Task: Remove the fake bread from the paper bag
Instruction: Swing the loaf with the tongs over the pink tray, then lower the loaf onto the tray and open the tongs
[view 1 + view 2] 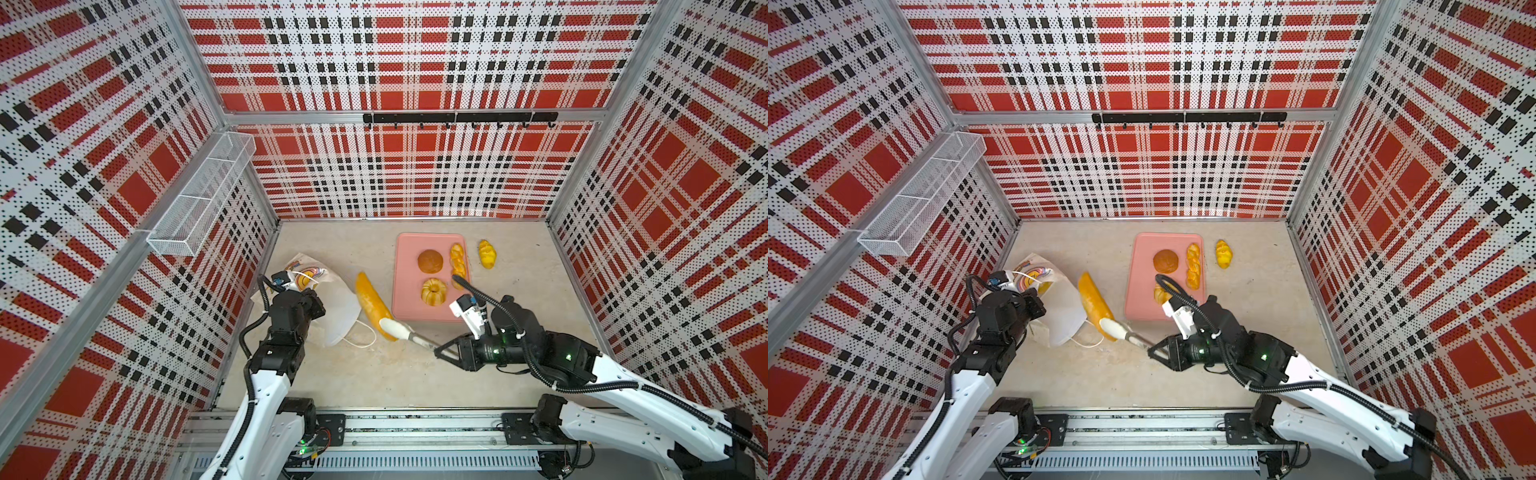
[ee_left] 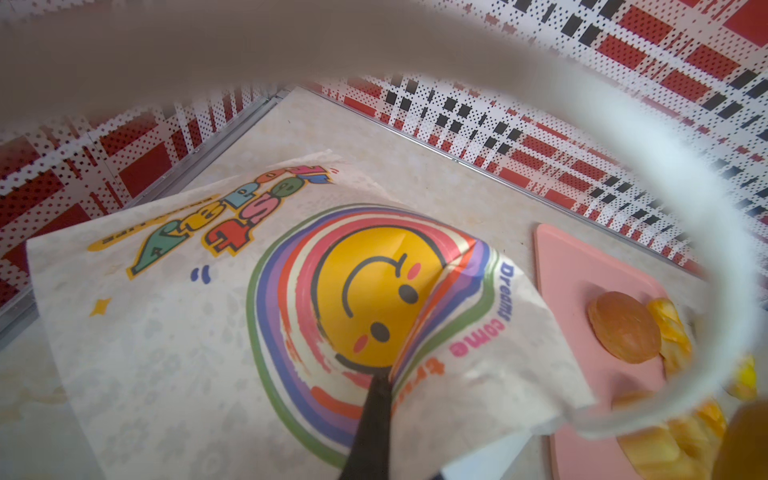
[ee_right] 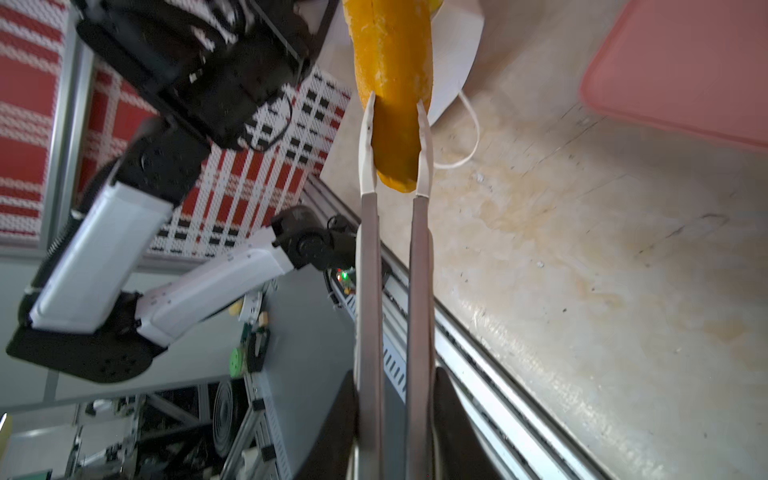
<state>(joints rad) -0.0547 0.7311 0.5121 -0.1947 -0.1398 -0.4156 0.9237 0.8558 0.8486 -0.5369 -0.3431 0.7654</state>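
Robotics lab test cell. Aluminium frame (image 1: 291, 118), perforated plaid wall panels (image 1: 415, 54), robot arms (image 1: 266, 399) mounted on a metal rail (image 1: 415, 432), exposed cables (image 1: 582, 390); metal racks (image 3: 158, 415) beyond.

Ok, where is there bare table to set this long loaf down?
Widest bare patch: the near half of the table, between the front rail and the long loaf and pink tray. Another lies at the back, between the paper bag and the tray. The tray is crowded with bun, ring and braided stick; the croissant sits just off its right edge.
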